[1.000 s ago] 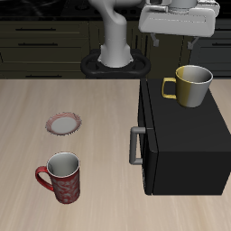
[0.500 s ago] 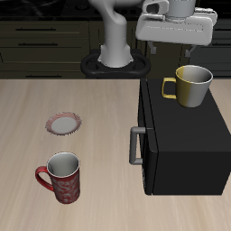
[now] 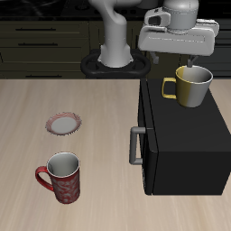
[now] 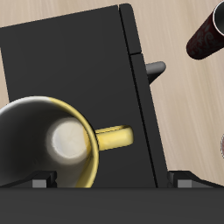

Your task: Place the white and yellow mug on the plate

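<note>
Pale grey, glossy arm (image 3: 115,36) on a round black base ring (image 3: 114,64); boxy light-grey gripper (image 3: 177,60) with dark fingers.

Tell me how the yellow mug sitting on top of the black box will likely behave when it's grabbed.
The white and yellow mug looks rigid and glossy, so probably slippery. Upright on the black box, it likely stays stable. Its handle may make it swing.

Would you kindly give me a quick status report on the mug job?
Gripper open, above the white and yellow mug. Mug upright on the black box, not gripped. Plate bare on the table; red mug stands clear of it.
</note>
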{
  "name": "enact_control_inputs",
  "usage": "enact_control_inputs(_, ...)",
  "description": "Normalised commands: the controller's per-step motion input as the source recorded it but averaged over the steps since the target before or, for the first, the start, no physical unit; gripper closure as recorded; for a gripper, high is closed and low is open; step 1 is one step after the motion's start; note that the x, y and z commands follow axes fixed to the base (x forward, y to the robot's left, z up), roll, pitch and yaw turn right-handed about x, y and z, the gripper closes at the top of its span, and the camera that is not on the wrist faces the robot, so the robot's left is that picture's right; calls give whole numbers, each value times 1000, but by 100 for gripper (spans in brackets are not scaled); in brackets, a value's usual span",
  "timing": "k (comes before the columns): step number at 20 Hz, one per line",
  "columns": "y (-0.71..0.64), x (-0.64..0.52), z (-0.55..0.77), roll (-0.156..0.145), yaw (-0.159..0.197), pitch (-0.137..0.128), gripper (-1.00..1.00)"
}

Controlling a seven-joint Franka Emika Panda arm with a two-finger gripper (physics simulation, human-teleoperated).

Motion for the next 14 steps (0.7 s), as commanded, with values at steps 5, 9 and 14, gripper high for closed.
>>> enact_control_inputs(5, 19, -22, -269, 18, 18, 36, -100)
enact_control_inputs(9, 58, 31, -360, 17, 18, 54, -100)
enact_control_inputs(14, 80, 26, -312, 7, 36, 43, 100)
